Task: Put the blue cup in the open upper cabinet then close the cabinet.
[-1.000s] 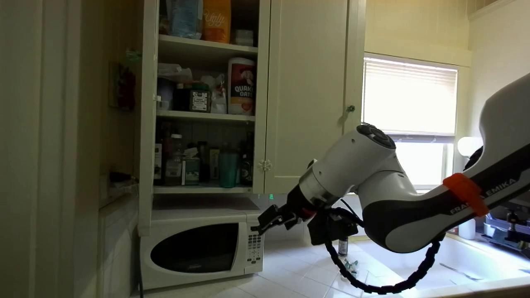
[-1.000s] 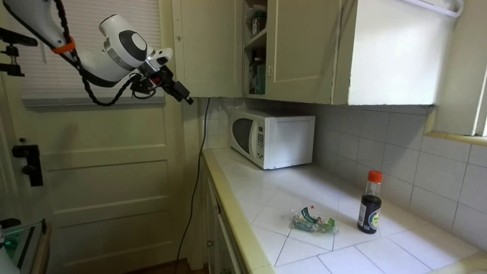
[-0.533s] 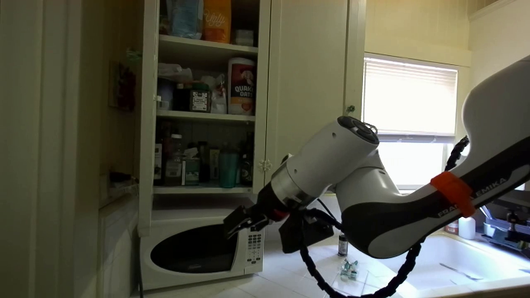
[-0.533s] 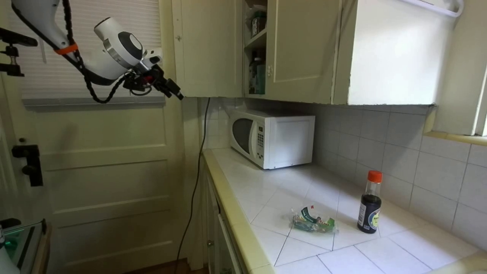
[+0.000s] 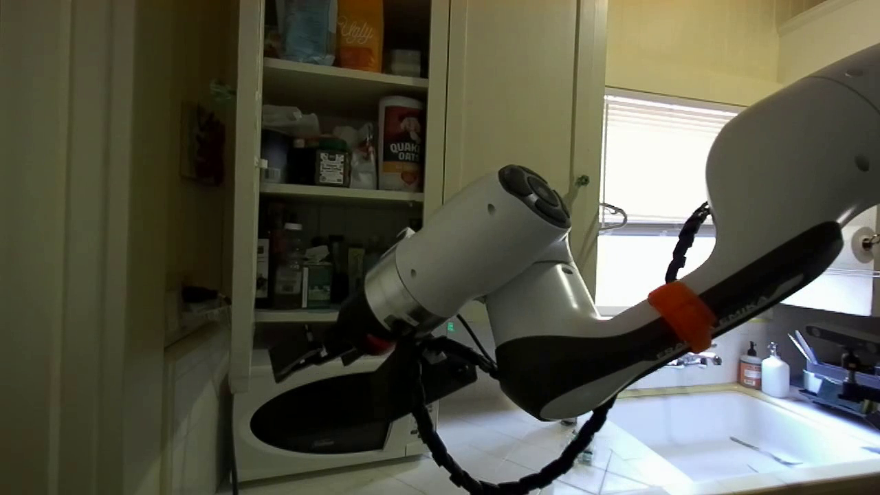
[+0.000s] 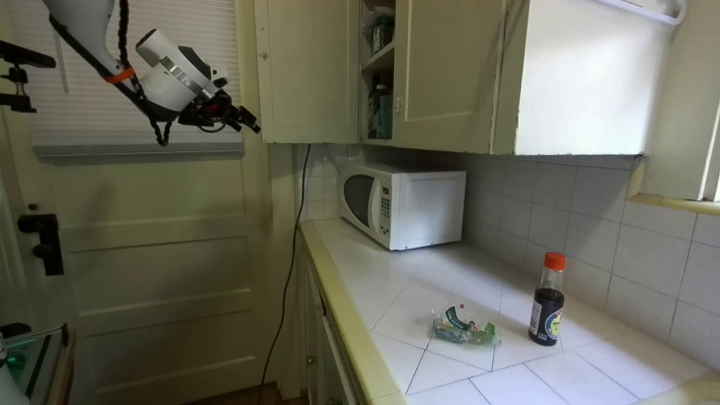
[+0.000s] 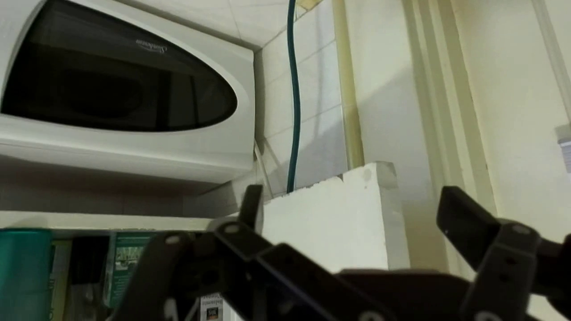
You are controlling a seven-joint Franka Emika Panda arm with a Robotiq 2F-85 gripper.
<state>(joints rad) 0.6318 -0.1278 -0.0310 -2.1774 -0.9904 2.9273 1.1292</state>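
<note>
Standing open, the upper cabinet (image 5: 342, 193) was the largest thing in play, and closing it looked to be the only step left. Its door (image 6: 312, 73), swung wide, was the part to handle next: by its panelled build I judged it stiff and fairly heavy, free to travel only along its hinged arc. Paint looked chipped along its bottom edge in the wrist view, so hard pressing there might have flaked more. The free edge, far from the hinges, seemed the place to take hold, since a light pinch or a steady push there would have turned it with little force. Below, in both exterior views, sat the microwave (image 6: 430, 211), hard and bulky, something to clear during the swing. The tool (image 7: 357, 207) had its jaws spread wide with nothing gripped; the door's lower corner showed beyond the gap, and whether they touched I could not tell. Smallest of all, the blue cup (image 7: 24, 272) was already inside, upright on the lower shelf (image 7: 102, 220) near its front edge. It would likely have handled as light, slick and a little springy, easy to tip; had it needed nudging back, a gentle hold around its upper wall would have been safest.
</note>
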